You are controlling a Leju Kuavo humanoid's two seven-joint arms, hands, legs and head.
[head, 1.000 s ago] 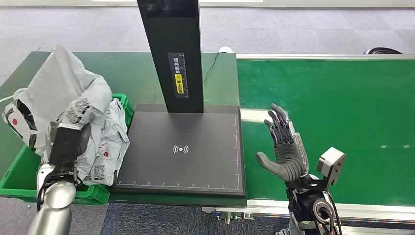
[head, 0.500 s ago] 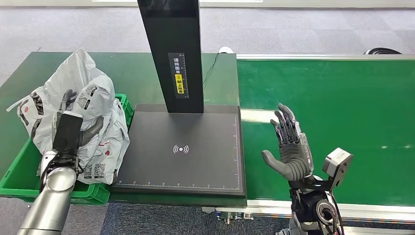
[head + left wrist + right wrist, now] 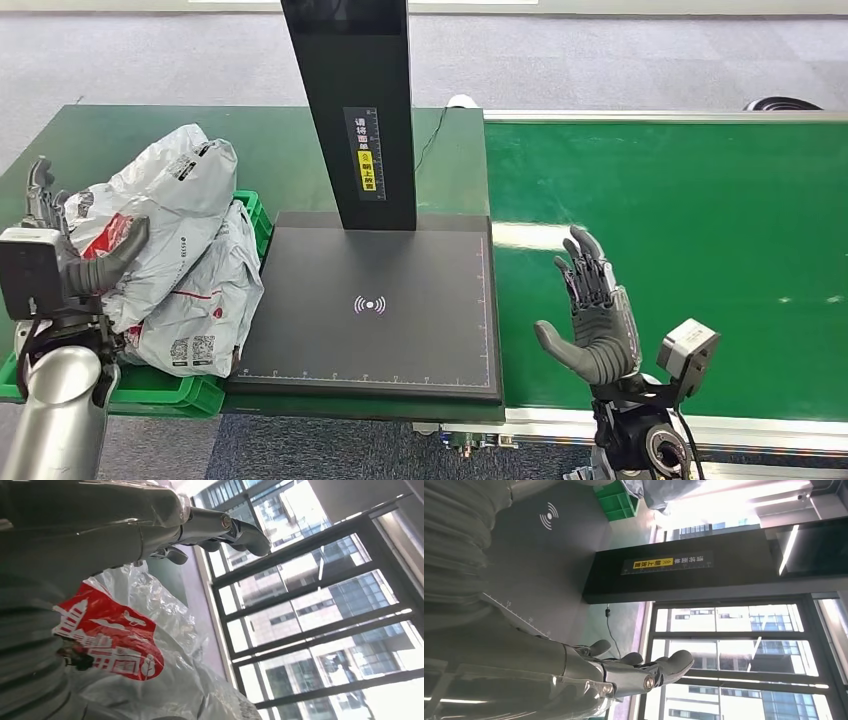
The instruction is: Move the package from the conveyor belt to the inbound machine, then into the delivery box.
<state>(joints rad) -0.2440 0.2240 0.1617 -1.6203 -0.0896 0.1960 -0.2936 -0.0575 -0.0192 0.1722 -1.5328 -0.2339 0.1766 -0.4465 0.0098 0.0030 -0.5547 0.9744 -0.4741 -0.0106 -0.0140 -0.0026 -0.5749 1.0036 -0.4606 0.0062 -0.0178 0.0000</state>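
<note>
Package (image 3: 165, 215) in delivery box (image 3: 180, 392), left hand (image 3: 60, 250) fingers spread beside it

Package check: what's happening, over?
Left hand open beside package, thumb against it. Package atop bags in green box. Right hand open over belt.

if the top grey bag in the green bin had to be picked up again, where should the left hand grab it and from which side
Probably the bulging upper fold of the top grey bag, approached from the bin's outer left side, where the left hand already sits with its thumb against it. The bag is soft and crumpled, piled above the green bin rim, so loose plastic bunches easily there; the scanner column blocks the right.
</note>
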